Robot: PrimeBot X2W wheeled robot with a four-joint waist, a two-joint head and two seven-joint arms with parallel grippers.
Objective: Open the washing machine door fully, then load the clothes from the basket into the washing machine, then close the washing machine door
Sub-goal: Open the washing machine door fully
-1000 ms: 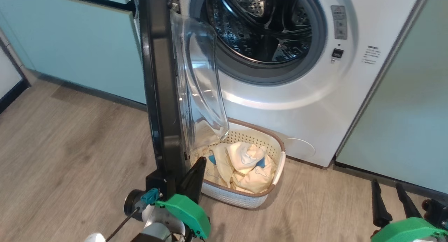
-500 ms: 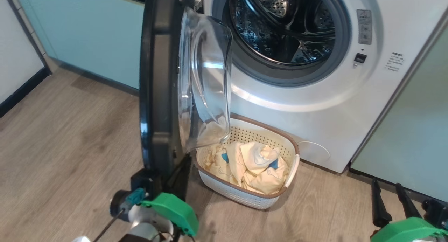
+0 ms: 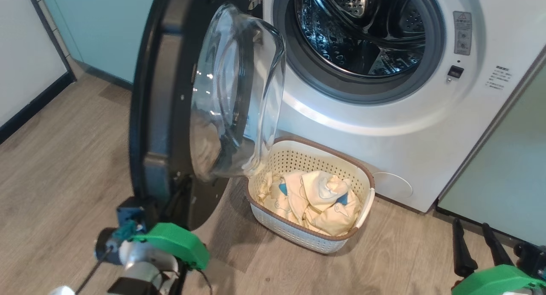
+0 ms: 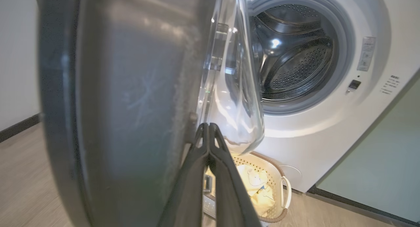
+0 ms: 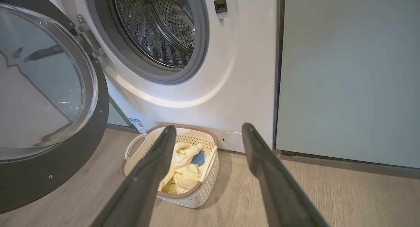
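We're seeing the white washing machine [image 3: 375,154] with its black washing machine door [image 3: 158,115] hanging open at its left. The cream basket [image 3: 298,237] sits right in front, pale yellow clothes [image 3: 324,201] heaped inside.

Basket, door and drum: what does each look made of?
The basket looks like moulded cream plastic, matte, with perforated walls and a brown rim. The washing machine door seems glossy black plastic around a clear bowl, likely glass given its reflections. The drum looks like polished steel: shiny, punched with holes.
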